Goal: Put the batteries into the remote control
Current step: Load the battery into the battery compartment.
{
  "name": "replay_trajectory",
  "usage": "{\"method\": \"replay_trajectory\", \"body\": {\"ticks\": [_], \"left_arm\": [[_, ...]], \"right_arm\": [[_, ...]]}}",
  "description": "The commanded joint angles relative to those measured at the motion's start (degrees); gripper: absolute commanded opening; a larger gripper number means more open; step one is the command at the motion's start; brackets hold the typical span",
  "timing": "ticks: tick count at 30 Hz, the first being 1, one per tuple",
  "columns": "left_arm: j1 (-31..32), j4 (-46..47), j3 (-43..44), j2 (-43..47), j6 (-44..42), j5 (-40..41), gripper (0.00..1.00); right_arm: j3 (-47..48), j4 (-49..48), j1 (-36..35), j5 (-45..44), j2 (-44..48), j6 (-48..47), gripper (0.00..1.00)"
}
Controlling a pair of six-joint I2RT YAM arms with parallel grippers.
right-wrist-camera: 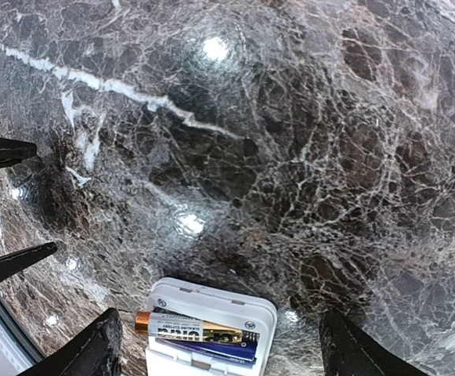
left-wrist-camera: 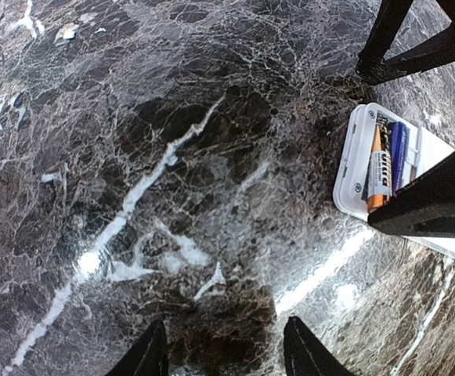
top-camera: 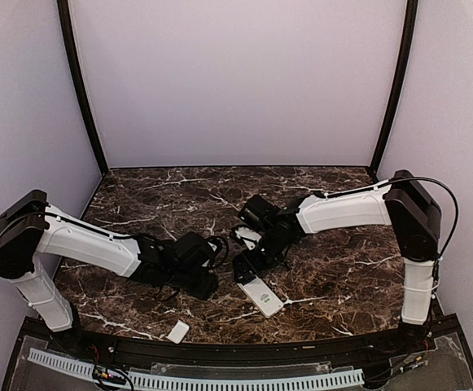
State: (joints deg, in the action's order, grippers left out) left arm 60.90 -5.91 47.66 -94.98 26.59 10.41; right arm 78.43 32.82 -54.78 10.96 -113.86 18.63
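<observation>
The white remote control (top-camera: 262,296) lies back up on the marble table, its battery bay open at the far end. Two batteries lie side by side in the bay: a gold and black one with an orange end (right-wrist-camera: 196,327) and a dark blue one (right-wrist-camera: 219,349). Both also show in the left wrist view, gold (left-wrist-camera: 378,166) and blue (left-wrist-camera: 398,154). My right gripper (right-wrist-camera: 219,317) is open, straddling the bay end of the remote (right-wrist-camera: 211,301) from above. My left gripper (left-wrist-camera: 225,329) is open and empty over bare marble, left of the remote (left-wrist-camera: 352,160).
The small white cover plate (top-camera: 178,331) lies near the table's front edge, left of the remote. The right gripper's black fingers (left-wrist-camera: 435,205) cross the left wrist view beside the remote. The left gripper (top-camera: 210,282) and right gripper (top-camera: 248,265) are close together mid-table.
</observation>
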Motion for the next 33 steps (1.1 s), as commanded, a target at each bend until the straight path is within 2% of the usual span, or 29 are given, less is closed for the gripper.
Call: {"method": "replay_trajectory", "body": {"ticks": [1,6,10,19,23,29,33], "left_arm": [[-0.26,-1.37,1.24,-0.50,-0.74,-0.14,0.50],[-0.26,-1.41,1.37,-0.72,-0.91,-0.28,0.50],[-0.26,-1.54,1.65,-1.01,-1.14,-0.31,0.50],[-0.26,-1.65,1.99,-1.41,-1.34,-0.42,0.49],[-0.25,-1.79,2.31,-1.67,-1.58,-0.47,0.49],[-0.26,-1.74,2.48,-1.77,-1.80,-0.31,0.49],[-0.26,-1.88,2.61,-1.87,-1.80,-0.41,0.49]], "right_arm": [[0.58,0.03,-0.41,0.42,-1.78,-0.39,0.83],[0.52,0.26,-0.41,0.11,-1.88,-0.53,0.81],[0.23,0.10,-0.41,-0.30,-1.80,-0.45,0.74],[0.14,0.83,-0.39,-1.58,-1.89,-0.55,0.71],[-0.31,1.10,-0.39,-2.57,-1.59,-0.66,0.64],[-1.08,0.92,-0.36,-3.12,-1.18,-1.21,0.62],[-1.75,0.75,-0.41,-4.46,-1.11,-1.19,0.54]]}}
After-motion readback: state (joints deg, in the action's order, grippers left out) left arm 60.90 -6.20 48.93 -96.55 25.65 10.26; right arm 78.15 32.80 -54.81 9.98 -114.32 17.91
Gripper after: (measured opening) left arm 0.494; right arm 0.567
